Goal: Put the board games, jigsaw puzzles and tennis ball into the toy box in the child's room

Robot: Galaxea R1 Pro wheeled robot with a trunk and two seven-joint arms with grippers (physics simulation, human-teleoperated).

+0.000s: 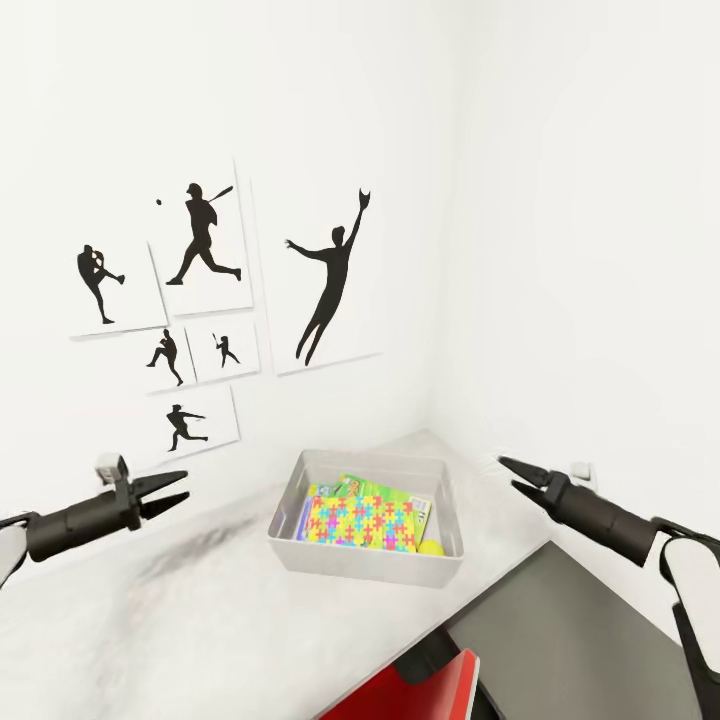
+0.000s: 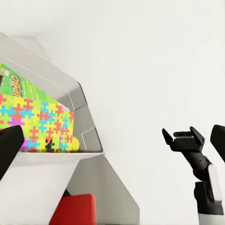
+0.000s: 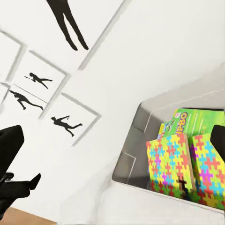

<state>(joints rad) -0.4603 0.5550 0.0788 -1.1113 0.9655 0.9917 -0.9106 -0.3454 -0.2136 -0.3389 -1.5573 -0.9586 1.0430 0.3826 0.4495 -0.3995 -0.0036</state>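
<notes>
Two empty grippers, left (image 1: 178, 487) and right (image 1: 507, 466), jaws apart, flank the toy box (image 1: 300, 552).

Tennis ball (image 1: 431, 548) half-hidden behind jigsaw puzzles (image 1: 362, 523).

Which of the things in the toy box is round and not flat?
The tennis ball, yellow-green, in the toy box corner beside the jigsaw puzzle; the others are flat.

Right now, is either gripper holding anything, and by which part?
Nothing is held. The left gripper and right gripper both hang open and empty, either side of the pale grey toy box.
</notes>
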